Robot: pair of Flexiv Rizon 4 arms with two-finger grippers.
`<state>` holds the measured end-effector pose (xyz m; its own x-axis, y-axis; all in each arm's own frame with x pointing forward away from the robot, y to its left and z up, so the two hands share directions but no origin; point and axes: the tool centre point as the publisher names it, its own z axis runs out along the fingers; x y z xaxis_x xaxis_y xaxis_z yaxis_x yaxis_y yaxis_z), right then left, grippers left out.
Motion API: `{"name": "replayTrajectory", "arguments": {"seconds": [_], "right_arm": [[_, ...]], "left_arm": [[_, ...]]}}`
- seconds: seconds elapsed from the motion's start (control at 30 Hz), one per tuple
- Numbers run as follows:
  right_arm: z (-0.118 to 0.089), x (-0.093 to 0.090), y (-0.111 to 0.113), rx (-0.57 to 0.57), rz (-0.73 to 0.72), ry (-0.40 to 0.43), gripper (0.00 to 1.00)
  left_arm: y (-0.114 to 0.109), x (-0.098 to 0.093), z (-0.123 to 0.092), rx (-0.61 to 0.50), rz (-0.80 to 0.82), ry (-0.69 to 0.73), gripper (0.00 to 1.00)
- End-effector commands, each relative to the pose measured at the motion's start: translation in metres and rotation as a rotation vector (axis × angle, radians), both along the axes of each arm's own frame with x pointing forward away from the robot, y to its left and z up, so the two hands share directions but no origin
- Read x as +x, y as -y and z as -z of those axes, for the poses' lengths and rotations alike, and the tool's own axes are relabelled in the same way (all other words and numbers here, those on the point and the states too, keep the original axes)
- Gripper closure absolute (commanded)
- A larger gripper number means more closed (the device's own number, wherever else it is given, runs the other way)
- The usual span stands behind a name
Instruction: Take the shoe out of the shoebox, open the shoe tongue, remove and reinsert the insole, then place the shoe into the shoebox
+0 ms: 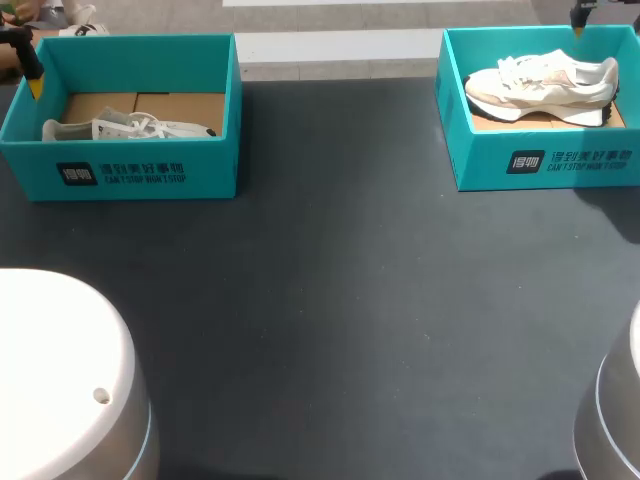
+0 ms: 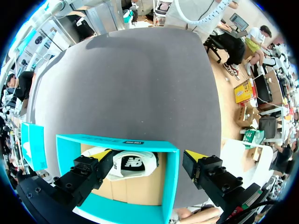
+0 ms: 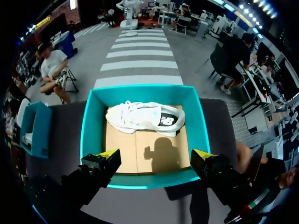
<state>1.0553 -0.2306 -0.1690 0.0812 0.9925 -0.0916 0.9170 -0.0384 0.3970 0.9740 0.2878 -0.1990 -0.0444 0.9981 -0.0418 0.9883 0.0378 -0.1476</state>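
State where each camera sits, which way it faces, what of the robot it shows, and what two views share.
Head view: fixed above and behind the robot, looking down on the table; left arm and right arm show at the near corners.
Left wrist view: on the left wrist, looking down into the left shoebox; the open left end effector shows.
Right wrist view: on the right wrist, looking down into the right shoebox; the open right end effector shows.
Shared: head and right wrist views both show both shoeboxes.

left shoe sole hidden behind left shoebox wall, right shoebox corner cut off at edge, left claw finger covering shoe end
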Motion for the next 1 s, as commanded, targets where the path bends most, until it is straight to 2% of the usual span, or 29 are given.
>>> {"name": "replayTrajectory", "arguments": {"seconds": [0.03, 0.37, 0.63, 0.77, 0.9, 0.97, 1.0], "right_arm": [[0.004, 0.045, 0.008, -0.004, 0.026, -0.088, 0.0], [0.033, 0.082, 0.051, -0.025, 0.145, -0.186, 0.0], [0.064, 0.09, 0.067, 0.007, 0.241, -0.244, 0.0], [0.074, 0.095, 0.068, 0.007, 0.25, -0.236, 0.14], [0.087, 0.101, 0.073, -0.006, 0.266, -0.222, 0.2], [0.091, 0.104, 0.075, -0.017, 0.275, -0.208, 0.36], [0.094, 0.105, 0.076, -0.021, 0.288, -0.198, 0.33]], "left_arm": [[0.0, 0.0, 0.0, 0.001, 0.0, 0.002, 0.0], [0.0, 0.0, 0.0, 0.001, 0.0, 0.002, 0.0], [0.0, 0.0, 0.0, 0.001, 0.0, 0.002, 0.0], [0.0, 0.0, 0.0, 0.001, 0.0, 0.002, 0.0], [0.0, 0.0, 0.0, 0.001, 0.0, 0.002, 0.0], [0.0, 0.0, 0.0, 0.001, 0.0, 0.002, 0.0], [0.0, 0.0, 0.0, 0.001, 0.0, 0.002, 0.0]]}}
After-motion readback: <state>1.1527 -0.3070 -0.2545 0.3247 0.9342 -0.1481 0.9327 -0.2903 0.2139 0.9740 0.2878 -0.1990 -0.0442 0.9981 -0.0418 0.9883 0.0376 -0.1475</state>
